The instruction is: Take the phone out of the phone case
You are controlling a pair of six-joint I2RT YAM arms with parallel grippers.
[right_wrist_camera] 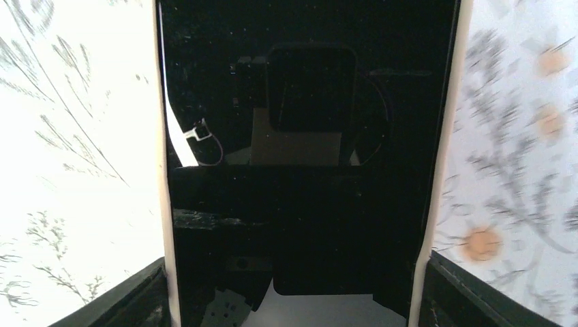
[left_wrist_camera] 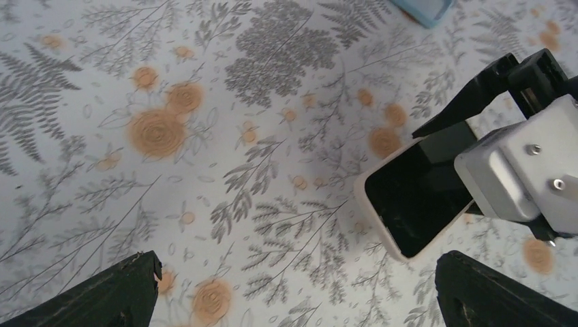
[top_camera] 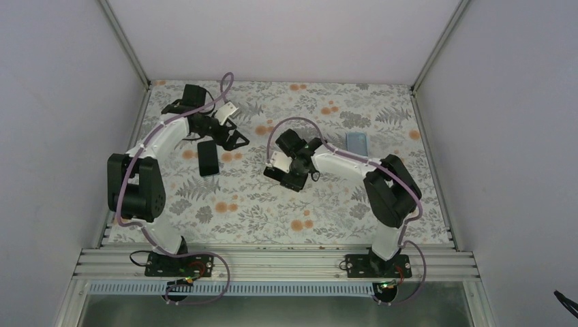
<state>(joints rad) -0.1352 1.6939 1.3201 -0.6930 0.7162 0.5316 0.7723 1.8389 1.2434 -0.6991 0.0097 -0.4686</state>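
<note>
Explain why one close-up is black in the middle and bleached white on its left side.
Right wrist view: the phone, its glossy screen showing dim reflections, fills the frame with black; the tablecloth left of it is overexposed to white, right of it blurred. Left wrist view: evenly lit, pattern sharp. Top external view: soft light, faint shadows.

Top view: even, diffuse overhead light. The counter (top_camera: pixel 272 204) is uniformly bright, with only soft faint shadows under the arms. Focus is sharp, no glare. Left wrist view: bright, floral print crisp mid-frame, slightly softer toward the corners, pale shadow beside the phone (left_wrist_camera: pixel 416 197). Right wrist view: the dark glossy phone screen fills the frame and mirrors the camera. Counter at left blown out white, at right blurred.
</note>
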